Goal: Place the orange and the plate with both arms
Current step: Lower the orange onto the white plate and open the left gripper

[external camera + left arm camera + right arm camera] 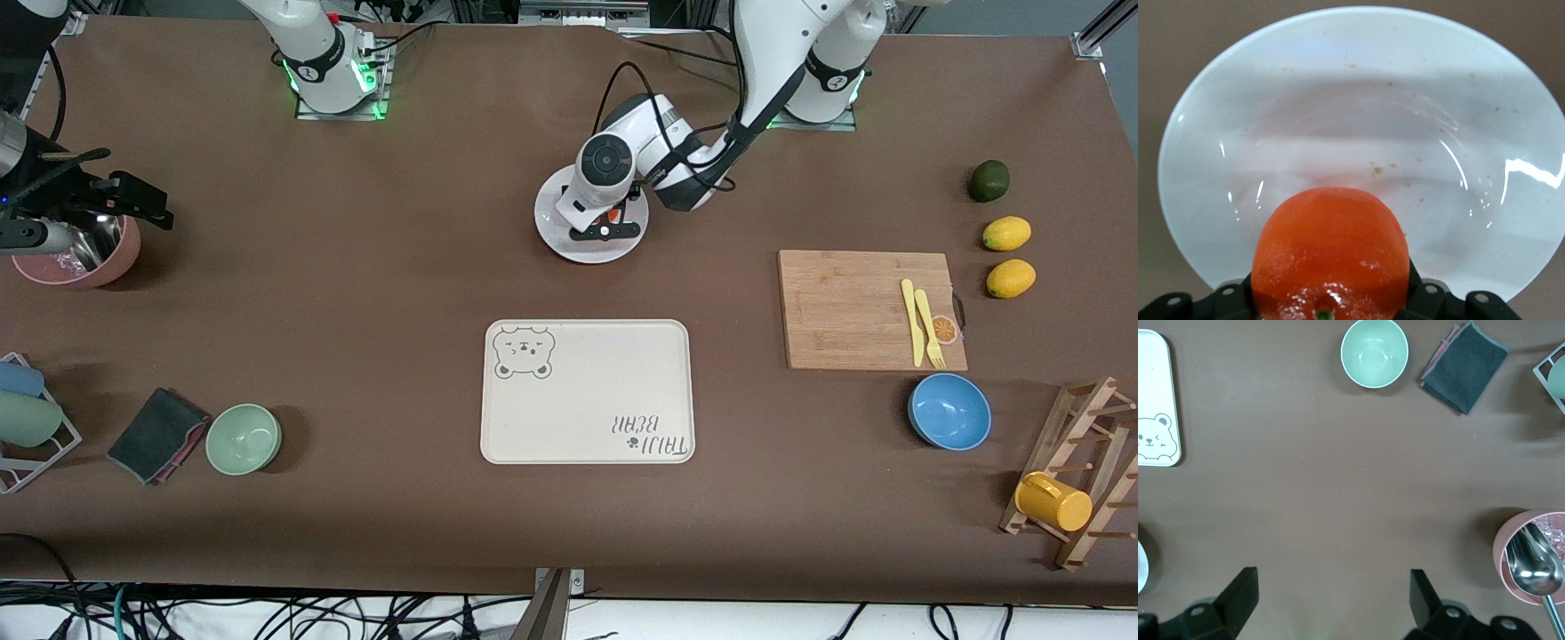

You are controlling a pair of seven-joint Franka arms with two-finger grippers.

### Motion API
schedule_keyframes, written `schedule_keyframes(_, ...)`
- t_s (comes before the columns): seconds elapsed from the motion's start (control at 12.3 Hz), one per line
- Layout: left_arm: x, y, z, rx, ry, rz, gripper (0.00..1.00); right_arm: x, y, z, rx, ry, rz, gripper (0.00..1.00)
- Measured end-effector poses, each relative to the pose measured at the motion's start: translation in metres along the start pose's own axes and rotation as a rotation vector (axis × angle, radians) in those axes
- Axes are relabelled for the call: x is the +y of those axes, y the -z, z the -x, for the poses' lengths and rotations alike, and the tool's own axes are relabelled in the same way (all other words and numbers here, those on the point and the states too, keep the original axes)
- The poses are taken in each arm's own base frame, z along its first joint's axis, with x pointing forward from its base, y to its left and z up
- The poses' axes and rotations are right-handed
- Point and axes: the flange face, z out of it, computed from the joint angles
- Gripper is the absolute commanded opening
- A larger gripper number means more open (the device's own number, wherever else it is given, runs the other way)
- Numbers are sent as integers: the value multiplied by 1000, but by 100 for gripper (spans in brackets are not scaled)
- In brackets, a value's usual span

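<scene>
My left gripper [1328,310] pinches the orange [1330,250] directly over the white plate [1485,100]; my right gripper [1331,600] waits, fingers spread, well apart from the plate.

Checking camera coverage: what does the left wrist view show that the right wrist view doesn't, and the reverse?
Only the left wrist view shows the orange, gripped in the left gripper over the plate. Only the right wrist view shows the open right gripper, green bowl, grey cloth, bear-print tray, and pink bowl holding a spoon. Both show the brown table.
</scene>
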Motion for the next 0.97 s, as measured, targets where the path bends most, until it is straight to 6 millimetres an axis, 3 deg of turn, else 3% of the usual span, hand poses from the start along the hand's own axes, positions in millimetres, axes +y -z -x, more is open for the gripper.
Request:
schedule_keyframes(0.08, 2, 1, -3, 0, 3, 6, 96, 0, 0, 0, 0, 0, 0, 100)
schedule_keyframes(0.16, 3, 3, -5, 2, 4, 10, 100, 0, 0, 0, 0, 0, 0, 100)
schedule_keyframes(0.49, -1, 1, -13, 11, 5, -2, 100, 0, 0, 0, 0, 0, 0, 100)
schedule_keyframes(0.65, -6, 10, -21, 1, 20, -26, 100, 0, 0, 0, 0, 0, 0, 100)
schedule_keyframes(0.73, -10, 28, -32, -13, 39, -54, 100, 0, 0, 0, -1, 0, 0, 100)
schedule_keyframes(0.97, -37, 125, -79, -21, 127, -84, 100, 0, 0, 0, -1, 0, 0, 100)
